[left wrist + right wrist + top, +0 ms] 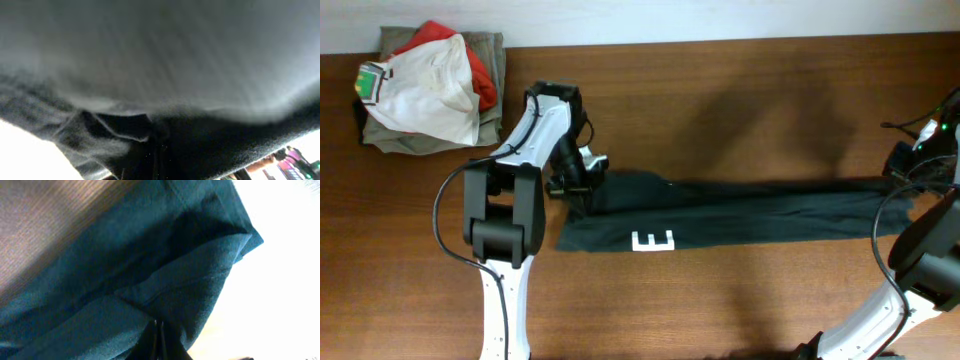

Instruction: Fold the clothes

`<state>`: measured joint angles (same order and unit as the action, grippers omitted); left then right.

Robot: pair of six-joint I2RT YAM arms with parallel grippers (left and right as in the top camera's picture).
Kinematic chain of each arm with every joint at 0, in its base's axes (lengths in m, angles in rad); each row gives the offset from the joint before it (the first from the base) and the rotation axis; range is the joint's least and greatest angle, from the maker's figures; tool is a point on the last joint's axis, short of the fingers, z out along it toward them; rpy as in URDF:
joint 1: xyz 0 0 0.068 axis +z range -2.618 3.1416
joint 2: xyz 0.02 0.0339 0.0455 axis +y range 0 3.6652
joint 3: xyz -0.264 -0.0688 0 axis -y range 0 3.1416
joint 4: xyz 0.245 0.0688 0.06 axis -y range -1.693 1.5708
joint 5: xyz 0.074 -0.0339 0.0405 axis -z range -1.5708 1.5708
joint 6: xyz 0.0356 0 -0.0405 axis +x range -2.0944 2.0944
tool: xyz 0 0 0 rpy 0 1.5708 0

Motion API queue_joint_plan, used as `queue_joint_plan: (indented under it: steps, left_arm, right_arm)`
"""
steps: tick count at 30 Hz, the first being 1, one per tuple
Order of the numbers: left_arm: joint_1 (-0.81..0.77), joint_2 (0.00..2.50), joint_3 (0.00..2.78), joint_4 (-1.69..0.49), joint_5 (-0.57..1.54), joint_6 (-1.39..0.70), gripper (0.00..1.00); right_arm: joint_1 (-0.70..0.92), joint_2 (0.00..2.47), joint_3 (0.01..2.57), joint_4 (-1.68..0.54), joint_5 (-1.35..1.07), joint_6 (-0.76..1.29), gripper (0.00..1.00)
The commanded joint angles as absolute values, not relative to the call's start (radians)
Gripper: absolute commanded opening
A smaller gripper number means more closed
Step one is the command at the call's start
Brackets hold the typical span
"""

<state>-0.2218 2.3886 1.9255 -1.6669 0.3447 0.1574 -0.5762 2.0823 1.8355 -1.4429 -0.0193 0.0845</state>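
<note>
Across the middle of the brown wooden table, the large, soft black fabric shirt lay drawn out as 1 long, narrow band, its long axis running left to right between the 2 arms. Its white block letter "E" sat face up near the left end, on the edge closer to the robot.

At that left end the left claw met the far corner of the shirt. The left wrist view was blurred and filled with cloth, but the folds gathered into fingers that looked pressed together on the fabric. At the opposite end the right claw had its fingers together, clamped on a folded hem, as the right wrist view showed more plainly.

So each claw sat at 1 end of the band, with the cloth stretching away from it toward the other arm. Any fold across the long axis would probably mean carrying 1 end toward the other.

A pile of folded white, red and olive-grey garments sat well apart at the far left corner.
</note>
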Motion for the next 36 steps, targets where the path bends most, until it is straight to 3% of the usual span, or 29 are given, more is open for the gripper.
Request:
queue_joint_plan:
  steps: [1, 2, 3, 4, 7, 9, 10, 14, 16, 17, 18, 20, 21, 26, 28, 30, 36]
  left_arm:
    - [-0.216, 2.359, 1.899, -1.664, 0.316, 0.175, 0.01]
    - [-0.216, 2.359, 1.899, -1.678, 0.315, 0.175, 0.13]
    - [-0.216, 2.359, 1.899, -1.679, 0.315, 0.175, 0.34]
    - [-0.216, 2.358, 1.900, -1.666, 0.315, 0.175, 0.39]
    - [-0.211, 2.298, 1.967, -1.668, 0.315, 0.174, 0.43]
    - [-0.215, 2.219, 1.987, -1.638, 0.316, 0.174, 0.97]
    - [-0.224, 2.198, 1.987, -1.624, 0.317, 0.174, 0.99]
    - [-0.315, 2.199, 1.902, -1.507, 0.376, 0.174, 0.99]
    - [-0.354, 2.199, 1.823, -1.402, 0.379, 0.174, 0.94]
    - [-0.359, 2.199, 1.798, -1.364, 0.382, 0.173, 0.79]
    - [-0.359, 2.199, 1.743, -1.282, 0.408, 0.169, 0.52]
    - [-0.359, 2.199, 1.706, -1.229, 0.406, 0.151, 0.29]
    - [-0.358, 2.199, 1.692, -1.210, 0.392, 0.151, 0.20]
    - [-0.237, 2.200, 1.547, -1.058, 0.281, 0.101, 0.14]
    - [-0.159, 2.200, 1.496, -1.027, 0.279, 0.101, 0.13]
    - [-0.041, 2.200, 1.488, -1.026, 0.203, 0.038, 0.11]
    - [0.245, 2.199, 1.540, -1.090, 0.160, -0.011, 0.11]
  right_arm:
    - [-0.588, 2.073, 1.802, -1.427, -0.011, 0.099, 0.06]
    - [-0.588, 2.073, 1.779, -1.422, -0.010, 0.099, 0.56]
    - [-0.588, 2.073, 1.777, -1.420, -0.011, 0.099, 0.89]
    - [-0.588, 2.073, 1.779, -1.418, -0.010, 0.099, 0.99]
    - [-0.590, 2.073, 1.806, -1.406, -0.011, 0.099, 0.99]
    - [-0.588, 2.072, 1.814, -1.401, -0.062, 0.099, 0.99]
    - [-0.588, 2.073, 1.812, -1.391, -0.128, 0.099, 0.99]
    - [-0.571, 2.073, 1.744, -1.345, -0.166, 0.099, 0.99]
    - [-0.556, 2.073, 1.704, -1.320, -0.177, 0.099, 0.84]
    - [-0.548, 2.073, 1.699, -1.311, -0.178, 0.099, 0.77]
    - [-0.528, 2.073, 1.699, -1.302, -0.177, 0.099, 0.72]
    - [-0.495, 2.073, 1.698, -1.291, -0.177, 0.099, 0.55]
    - [-0.480, 2.073, 1.698, -1.288, -0.177, 0.099, 0.54]
    - [-0.410, 2.083, 1.698, -1.282, -0.177, 0.099, 0.55]
    - [-0.392, 2.083, 1.698, -1.282, -0.177, 0.099, 0.65]
    - [-0.373, 2.083, 1.698, -1.285, -0.181, 0.099, 0.83]
    - [-0.219, 2.083, 1.698, -1.374, -0.225, 0.057, 0.84]
